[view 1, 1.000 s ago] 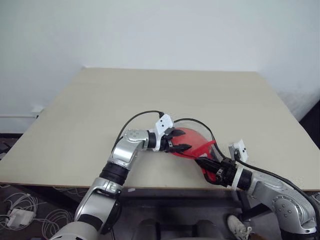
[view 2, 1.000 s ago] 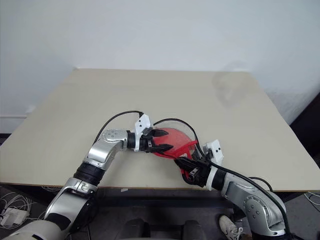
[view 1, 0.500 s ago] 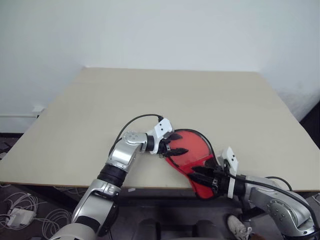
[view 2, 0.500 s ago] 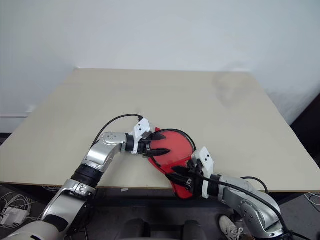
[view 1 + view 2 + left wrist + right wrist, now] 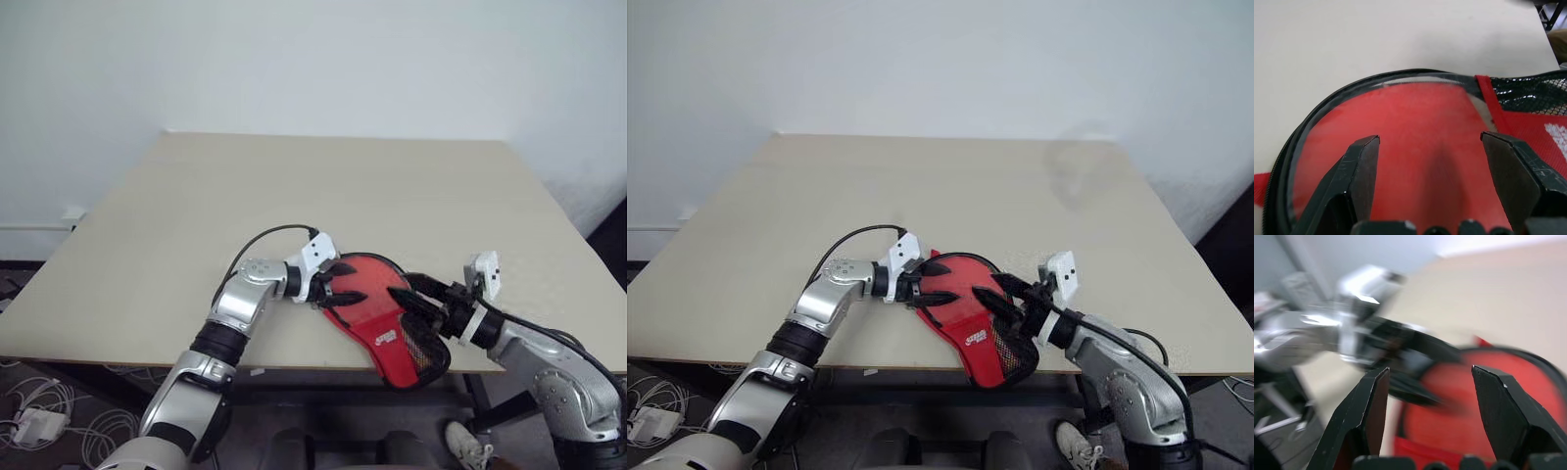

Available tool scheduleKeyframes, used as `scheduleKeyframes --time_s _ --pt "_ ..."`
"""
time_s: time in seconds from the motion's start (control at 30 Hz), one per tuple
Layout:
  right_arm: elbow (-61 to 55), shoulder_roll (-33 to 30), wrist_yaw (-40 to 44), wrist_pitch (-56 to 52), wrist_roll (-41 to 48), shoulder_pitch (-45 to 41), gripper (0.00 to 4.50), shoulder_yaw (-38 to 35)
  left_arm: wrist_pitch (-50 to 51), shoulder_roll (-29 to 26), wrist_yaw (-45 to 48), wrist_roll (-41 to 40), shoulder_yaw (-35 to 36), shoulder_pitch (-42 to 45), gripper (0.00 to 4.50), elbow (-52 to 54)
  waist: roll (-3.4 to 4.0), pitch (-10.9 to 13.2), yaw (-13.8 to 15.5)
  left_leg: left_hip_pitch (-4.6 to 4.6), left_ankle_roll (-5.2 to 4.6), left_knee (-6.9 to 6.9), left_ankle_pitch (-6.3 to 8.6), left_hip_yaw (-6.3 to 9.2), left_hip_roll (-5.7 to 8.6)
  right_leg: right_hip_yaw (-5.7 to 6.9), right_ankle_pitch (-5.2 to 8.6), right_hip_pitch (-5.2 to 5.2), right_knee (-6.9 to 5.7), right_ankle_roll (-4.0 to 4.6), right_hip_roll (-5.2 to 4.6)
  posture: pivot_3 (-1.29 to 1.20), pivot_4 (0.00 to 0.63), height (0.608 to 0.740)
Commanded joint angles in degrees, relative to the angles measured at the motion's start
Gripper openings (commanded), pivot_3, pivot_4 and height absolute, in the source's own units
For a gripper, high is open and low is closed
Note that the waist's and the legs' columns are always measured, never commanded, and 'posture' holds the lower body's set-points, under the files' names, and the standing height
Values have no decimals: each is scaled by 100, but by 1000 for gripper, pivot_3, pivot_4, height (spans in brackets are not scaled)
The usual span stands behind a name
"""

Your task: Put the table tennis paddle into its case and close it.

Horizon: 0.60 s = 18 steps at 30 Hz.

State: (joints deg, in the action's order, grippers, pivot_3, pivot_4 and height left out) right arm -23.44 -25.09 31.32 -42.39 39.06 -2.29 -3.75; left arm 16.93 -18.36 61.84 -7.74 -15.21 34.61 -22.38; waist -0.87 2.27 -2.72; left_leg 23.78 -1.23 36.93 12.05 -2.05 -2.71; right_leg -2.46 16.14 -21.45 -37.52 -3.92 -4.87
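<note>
The case [image 5: 377, 315] lies flat at the table's near edge, red with black edging, its black mesh end [image 5: 423, 351] reaching past the edge. A flat red face [image 5: 1415, 112] shows through its clear side; I cannot tell whether it is the paddle. My left gripper [image 5: 351, 282] is open, one finger on each side above the case's round end, and its own view [image 5: 1431, 147] shows nothing clamped. My right gripper [image 5: 404, 289] is open over the middle of the case and points toward the left gripper, with nothing held [image 5: 1430, 372].
The pale wooden table [image 5: 343, 196] stretches bare behind the case up to the white wall. Black cables loop over both wrists. Below the table's left front corner, white cables and a box [image 5: 39, 423] lie on the floor.
The right gripper, shut on the case's narrow end a second ago, has opened and let go, dipped to the table edge, then moved up over the case. The bunched case now lies spread flat.
</note>
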Motion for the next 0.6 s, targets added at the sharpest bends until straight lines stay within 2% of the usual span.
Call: scheduleKeyframes --time_s 0.03,0.4,0.6 --pt "476 -114 -208 -99 -356 -272 2884 53 -21 -93 51 -76 153 176 3515 97 2 0 1 1 0 0 0 -1 0 0 0 0 0 0 0 0 0 740" --pt "1320 -59 -297 -430 -829 -568 2884 351 -19 -86 -53 -53 179 135 3515 164 3 1 2 0 0 1 0 -1 0 -1 0 0 -1 0 0 0 0 740" --pt "1524 159 -470 -591 -695 -810 2884 -58 32 -87 -69 -74 171 86 3515 243 4 1 0 0 -1 1 0 -1 0 -2 0 -1 -3 -1 0 0 0 740"
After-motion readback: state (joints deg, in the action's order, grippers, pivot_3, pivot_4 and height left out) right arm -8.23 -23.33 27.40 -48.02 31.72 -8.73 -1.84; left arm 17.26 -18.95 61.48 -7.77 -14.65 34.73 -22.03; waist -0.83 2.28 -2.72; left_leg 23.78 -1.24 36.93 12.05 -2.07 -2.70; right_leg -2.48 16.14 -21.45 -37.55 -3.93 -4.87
